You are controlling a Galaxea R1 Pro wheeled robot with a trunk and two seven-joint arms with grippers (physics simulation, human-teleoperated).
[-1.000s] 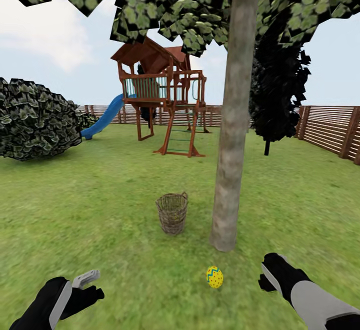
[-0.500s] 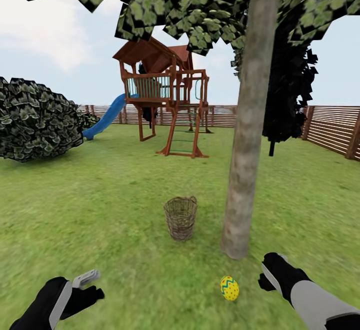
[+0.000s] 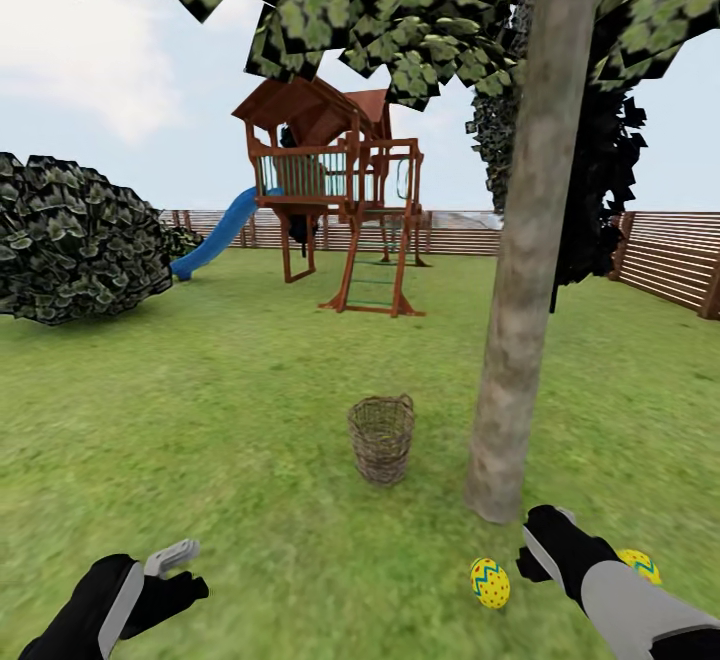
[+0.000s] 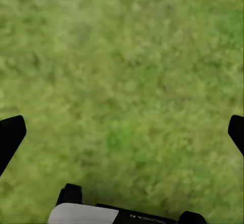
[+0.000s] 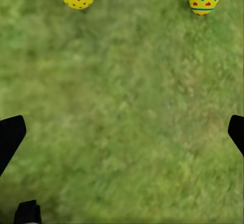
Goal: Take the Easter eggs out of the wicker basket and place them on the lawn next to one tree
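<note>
Beside the tree [image 3: 520, 340] on the lawn [image 3: 200, 420], two eggs [image 3: 489, 582] [image 3: 638, 564] lie loose on the grass, wicker basket [image 3: 381, 437] close by, both tools [image 4: 122, 132] [image 5: 122, 132] spread apart, empty.

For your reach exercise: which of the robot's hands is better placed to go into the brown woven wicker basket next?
Probably the left hand: open, empty, with bare grass ahead. The right hand, also open, hangs by the tree trunk. The basket is beyond both.
</note>
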